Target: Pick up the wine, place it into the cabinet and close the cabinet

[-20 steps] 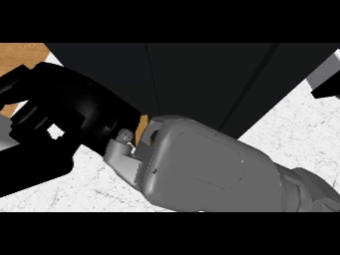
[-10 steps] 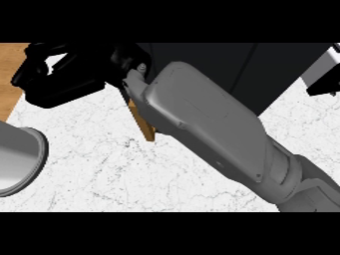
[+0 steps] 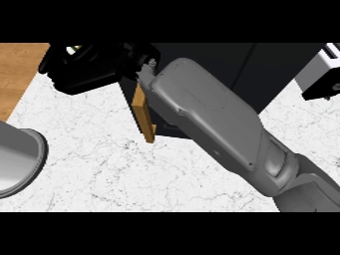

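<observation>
Nearest you, the left forearm's grey cuff is now sitting at the surface's left edge, where it wasn't a second ago; the left hand itself is out of view. Your smooth grey right forearm is swinging up and slightly right across the white marbled surface, carrying the black right hand toward the far edge. Its fingers are curling, but round what you can't tell. The wine isn't showing. Just below the hand, the wooden cabinet door is standing edge-on, open, against the boxy black cabinet.

A white marble counter meets wooden flooring, toaster at right.
</observation>
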